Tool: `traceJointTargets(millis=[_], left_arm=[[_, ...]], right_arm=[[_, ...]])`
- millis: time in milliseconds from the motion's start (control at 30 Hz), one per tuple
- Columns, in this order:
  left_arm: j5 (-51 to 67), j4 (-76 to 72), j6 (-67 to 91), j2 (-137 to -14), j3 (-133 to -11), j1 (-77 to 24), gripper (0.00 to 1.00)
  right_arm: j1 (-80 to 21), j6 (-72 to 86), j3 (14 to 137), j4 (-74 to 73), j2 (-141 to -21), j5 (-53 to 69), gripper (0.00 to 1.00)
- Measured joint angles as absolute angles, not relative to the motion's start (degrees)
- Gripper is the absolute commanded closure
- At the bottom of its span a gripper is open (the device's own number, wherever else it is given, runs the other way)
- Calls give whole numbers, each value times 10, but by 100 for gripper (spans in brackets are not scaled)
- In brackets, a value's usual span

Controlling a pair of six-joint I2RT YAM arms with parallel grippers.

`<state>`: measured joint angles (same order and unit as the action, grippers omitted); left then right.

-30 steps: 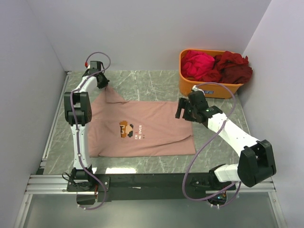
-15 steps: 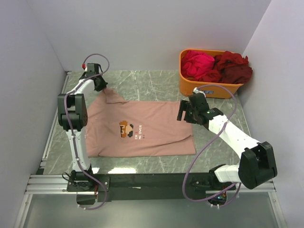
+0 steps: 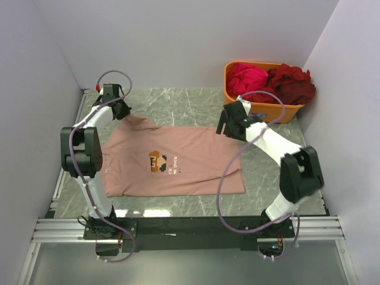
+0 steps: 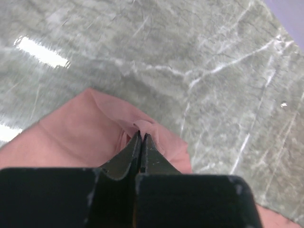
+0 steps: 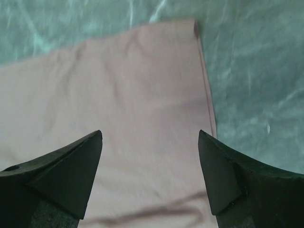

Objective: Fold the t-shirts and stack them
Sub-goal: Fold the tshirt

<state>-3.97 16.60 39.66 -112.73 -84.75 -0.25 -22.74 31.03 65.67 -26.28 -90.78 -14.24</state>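
Grey marble table (image 3: pixel 178 104) is covered at its middle by the pink t-shirt (image 3: pixel 184 160), laid flat. Its far left tip is pinched by the left gripper (image 4: pixel 141 136). The right gripper (image 5: pixel 149 135) is held spread over the far right corner. Flattening seems in hand, and that corner needs to be gripped next.

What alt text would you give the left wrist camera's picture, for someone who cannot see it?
The left pincer, shut tight, pinches a small fold at the edge of the salmon-pink t-shirt. Beyond the cloth lies a grey marbled table with white veins and patches of glare.
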Motion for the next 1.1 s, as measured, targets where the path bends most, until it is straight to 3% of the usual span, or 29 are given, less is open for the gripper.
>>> traceJointTargets(millis=[400, 667, 1100], left_arm=[[-45, 170, 427, -1030, -782, -3, 100], [-41, 170, 427, -1020, -771, -3, 100], [-39, 163, 425, -971, -729, -3, 100]], right_arm=[[-269, 386, 888, -311, -1152, -274, 15], [-282, 417, 990, -353, -1237, -318, 16], [-287, 428, 1050, -394, -1314, -352, 23]])
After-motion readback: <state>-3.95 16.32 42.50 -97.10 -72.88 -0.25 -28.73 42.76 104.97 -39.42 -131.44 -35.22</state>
